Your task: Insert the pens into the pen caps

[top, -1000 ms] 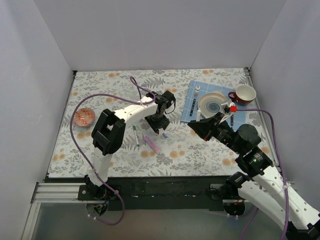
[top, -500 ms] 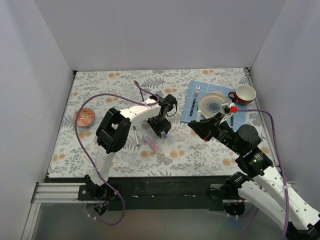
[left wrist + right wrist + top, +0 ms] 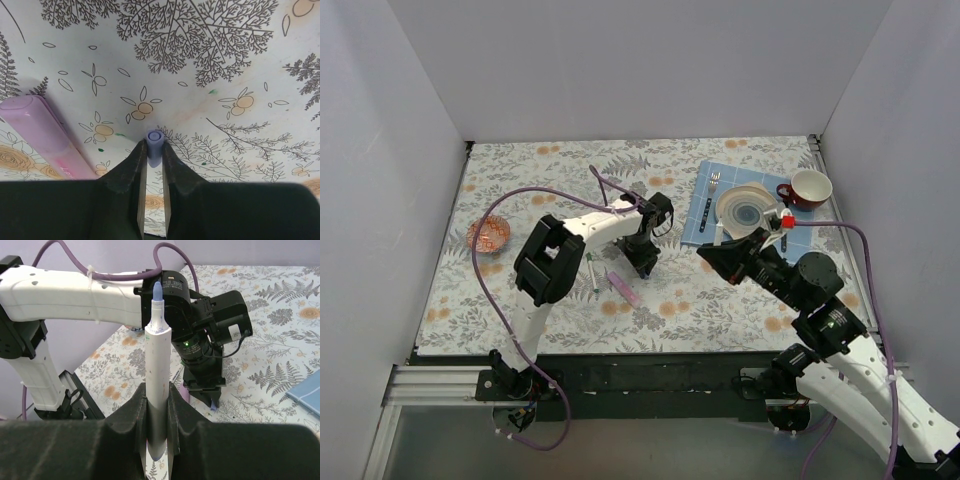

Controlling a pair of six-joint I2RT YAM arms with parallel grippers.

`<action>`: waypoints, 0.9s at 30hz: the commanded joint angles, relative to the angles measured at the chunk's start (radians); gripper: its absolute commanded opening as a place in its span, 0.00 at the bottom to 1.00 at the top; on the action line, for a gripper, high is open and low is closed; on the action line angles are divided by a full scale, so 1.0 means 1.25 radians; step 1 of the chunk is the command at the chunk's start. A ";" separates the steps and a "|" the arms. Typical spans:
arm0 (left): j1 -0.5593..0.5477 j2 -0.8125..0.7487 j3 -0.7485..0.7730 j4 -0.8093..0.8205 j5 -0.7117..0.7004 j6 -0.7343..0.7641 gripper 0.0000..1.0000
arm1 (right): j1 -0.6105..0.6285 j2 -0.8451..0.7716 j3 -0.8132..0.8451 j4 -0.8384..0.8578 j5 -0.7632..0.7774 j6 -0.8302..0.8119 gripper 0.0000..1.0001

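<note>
My left gripper [image 3: 646,264] is down at the table and shut on a small lilac-blue pen cap [image 3: 154,143], which stands between its fingertips [image 3: 138,156]; the cap's open end faces the camera. My right gripper [image 3: 706,256] is shut on a whitish-grey pen [image 3: 157,355] with a violet tip, held upright above the table and pointing toward the left gripper [image 3: 202,390]. A pink-lilac pen [image 3: 625,288] lies on the table just left of the left gripper and also shows in the left wrist view [image 3: 42,135]. A thin pen with green ends [image 3: 591,271] lies further left.
A blue mat [image 3: 704,222] at the back right holds a plate [image 3: 745,209], a fork [image 3: 713,186] and a dark spoon. A red cup [image 3: 809,188] stands beside it. A small orange bowl [image 3: 488,234] sits at the left. White walls enclose three sides.
My left gripper has moved a little toward the near right and lowered onto the lilac-blue cap. The right arm with its pen has barely moved.
</note>
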 commanded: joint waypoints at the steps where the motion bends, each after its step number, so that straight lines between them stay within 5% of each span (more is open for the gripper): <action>1: -0.007 -0.001 -0.049 0.036 0.002 -0.284 0.00 | -0.001 -0.005 -0.021 0.019 -0.008 -0.008 0.01; 10: -0.009 -0.170 -0.136 0.094 -0.083 -0.193 0.00 | -0.002 0.139 -0.163 0.160 -0.193 0.056 0.01; 15: -0.009 -0.330 -0.300 0.332 -0.106 -0.035 0.00 | -0.002 0.238 -0.214 0.266 -0.262 0.058 0.01; 27: -0.011 -0.558 -0.502 0.603 -0.035 0.149 0.00 | 0.000 0.547 -0.255 0.637 -0.399 0.181 0.01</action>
